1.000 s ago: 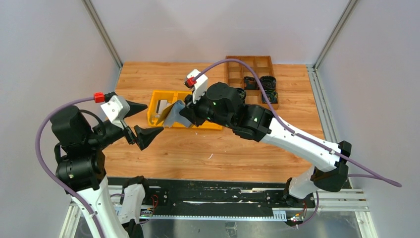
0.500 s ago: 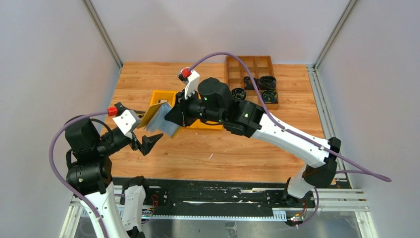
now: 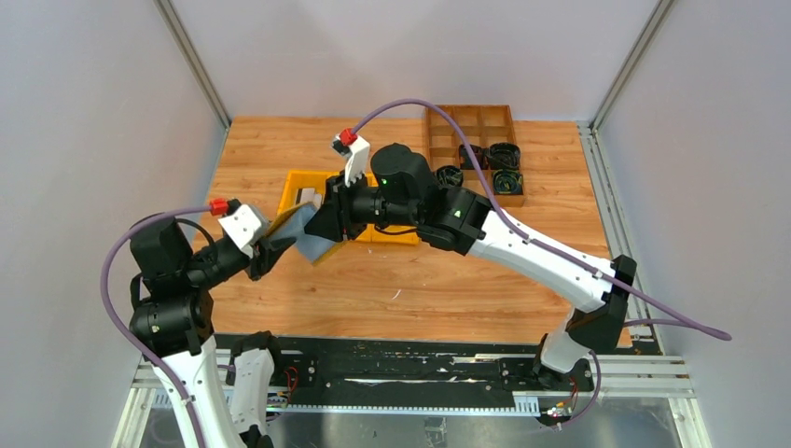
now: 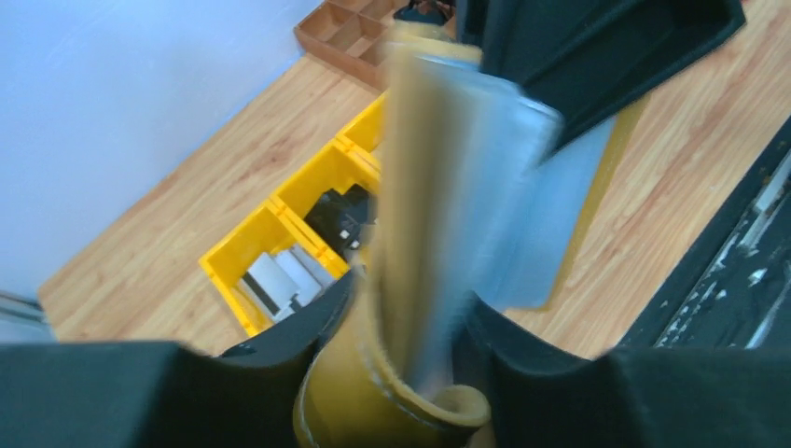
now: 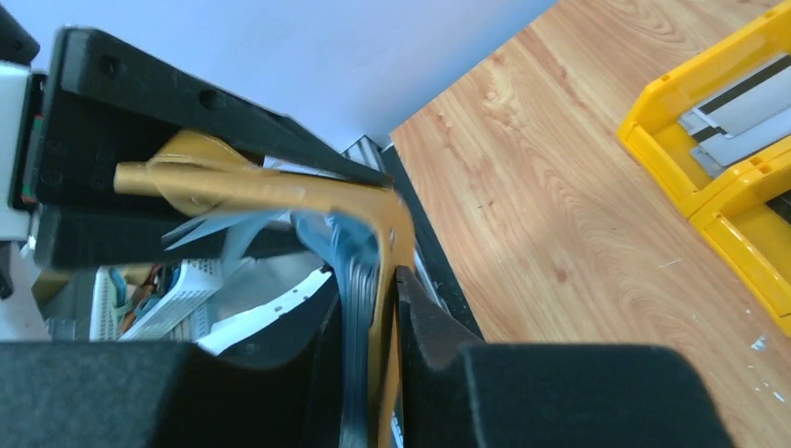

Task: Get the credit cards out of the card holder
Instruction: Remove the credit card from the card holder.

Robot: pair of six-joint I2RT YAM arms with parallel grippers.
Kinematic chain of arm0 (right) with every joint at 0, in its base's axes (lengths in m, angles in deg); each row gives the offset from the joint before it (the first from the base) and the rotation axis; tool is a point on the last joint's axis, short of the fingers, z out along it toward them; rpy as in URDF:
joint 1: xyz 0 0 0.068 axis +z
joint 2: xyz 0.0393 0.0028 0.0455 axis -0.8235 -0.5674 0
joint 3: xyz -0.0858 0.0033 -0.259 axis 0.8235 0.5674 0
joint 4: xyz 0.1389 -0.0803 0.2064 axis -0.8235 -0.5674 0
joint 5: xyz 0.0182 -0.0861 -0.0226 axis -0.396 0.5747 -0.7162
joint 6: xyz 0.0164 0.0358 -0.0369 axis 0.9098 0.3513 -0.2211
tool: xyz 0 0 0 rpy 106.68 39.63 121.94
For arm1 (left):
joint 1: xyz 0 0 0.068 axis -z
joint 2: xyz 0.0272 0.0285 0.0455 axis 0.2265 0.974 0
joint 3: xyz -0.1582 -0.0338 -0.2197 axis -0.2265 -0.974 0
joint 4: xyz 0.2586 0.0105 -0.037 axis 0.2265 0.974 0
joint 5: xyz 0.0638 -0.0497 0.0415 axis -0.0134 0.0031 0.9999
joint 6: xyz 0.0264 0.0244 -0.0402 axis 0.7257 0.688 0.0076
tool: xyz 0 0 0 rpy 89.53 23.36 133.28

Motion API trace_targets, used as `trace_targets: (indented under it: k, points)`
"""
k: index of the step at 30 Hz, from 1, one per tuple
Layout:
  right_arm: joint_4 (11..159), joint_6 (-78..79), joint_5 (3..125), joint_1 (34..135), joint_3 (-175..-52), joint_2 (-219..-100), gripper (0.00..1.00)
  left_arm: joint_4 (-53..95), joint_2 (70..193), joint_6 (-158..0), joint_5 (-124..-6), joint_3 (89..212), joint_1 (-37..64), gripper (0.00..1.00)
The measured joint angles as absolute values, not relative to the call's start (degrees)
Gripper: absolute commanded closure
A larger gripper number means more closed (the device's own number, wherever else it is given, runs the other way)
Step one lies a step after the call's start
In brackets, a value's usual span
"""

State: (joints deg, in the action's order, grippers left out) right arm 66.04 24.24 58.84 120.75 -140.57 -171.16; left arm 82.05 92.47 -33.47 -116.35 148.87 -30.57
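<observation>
The card holder (image 3: 303,229), clamped in the right gripper (image 3: 326,224) just beside the yellow bin (image 3: 291,187), has now been gripped by the left gripper (image 3: 273,246) too; the credit cards (image 4: 522,215) can be pulled next.

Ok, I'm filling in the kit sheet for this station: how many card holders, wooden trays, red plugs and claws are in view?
card holder: 1
wooden tray: 1
red plugs: 2
claws, the left claw and the right claw: 2
total: 6
</observation>
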Motion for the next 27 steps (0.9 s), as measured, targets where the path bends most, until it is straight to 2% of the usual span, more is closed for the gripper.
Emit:
trace_targets:
  k: [4, 8, 12, 17, 22, 27]
  points:
    - [69.87, 26.36, 53.20, 118.87, -136.66, -169.38, 0.52, 81.98, 94.17, -35.44, -116.72, 151.40, -30.57, 0.81]
    - [75.35, 28.59, 47.41, 116.34, -128.90, -165.82, 0.44, 81.81, 96.36, -39.28, -118.38, 153.13, -30.57, 0.87]
    - [82.15, 29.71, 42.10, 114.15, -121.12, -161.87, 0.41, 81.74, 98.66, -45.34, -121.81, 153.59, -30.57, 0.89]
    - [88.73, 29.32, 36.59, 113.15, -115.70, -157.36, 0.46, 81.70, 101.72, -53.34, -128.11, 153.61, -30.57, 0.92]
    - [92.40, 26.43, 33.11, 112.40, -113.62, -152.80, 0.63, 81.52, 104.86, -60.48, -135.74, 153.61, -30.57, 0.94]
    - [94.37, 24.00, 32.55, 110.94, -113.14, -149.74, 0.70, 81.44, 105.48, -64.24, -139.28, 153.94, -30.57, 0.93]
